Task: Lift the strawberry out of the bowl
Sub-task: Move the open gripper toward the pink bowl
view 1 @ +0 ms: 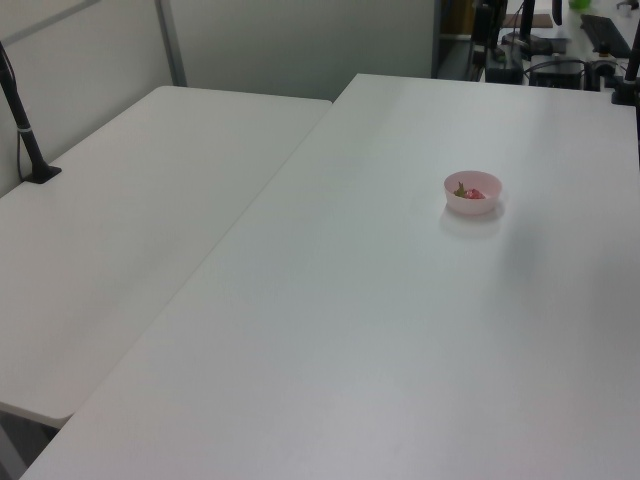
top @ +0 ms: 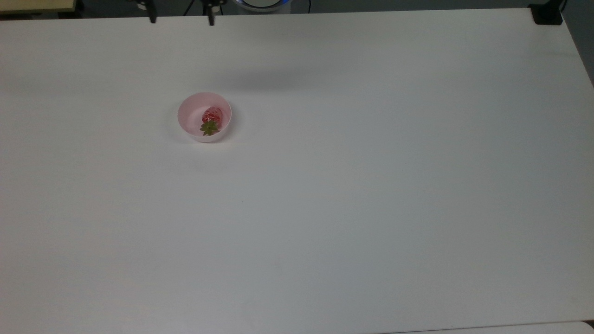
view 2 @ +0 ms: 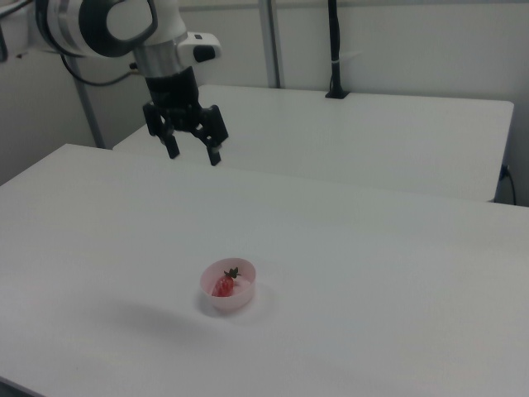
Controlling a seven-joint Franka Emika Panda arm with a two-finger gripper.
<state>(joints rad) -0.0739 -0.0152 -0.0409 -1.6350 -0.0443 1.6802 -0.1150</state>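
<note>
A pale pink bowl (top: 204, 116) (view 1: 473, 193) (view 2: 229, 284) stands on the white table, left of centre in the top view. Inside it lies the red strawberry (top: 212, 116) (view 1: 474, 194) (view 2: 224, 285), its green cap toward the top view's bottom. My gripper (view 2: 193, 152) hangs high above the table in the right view, up and to the left of the bowl, open and holding nothing. In the top view its two black fingertips (top: 152, 18) poke in at the upper edge, with the gripper (top: 181, 19) well apart from the bowl.
A second white table (view 1: 120, 230) adjoins this one on the left view's left, with a black pole (view 1: 22, 125) clamped to it. A black clamp (top: 546, 14) sits at the top view's upper right corner. Wide bare tabletop (top: 371, 185) surrounds the bowl.
</note>
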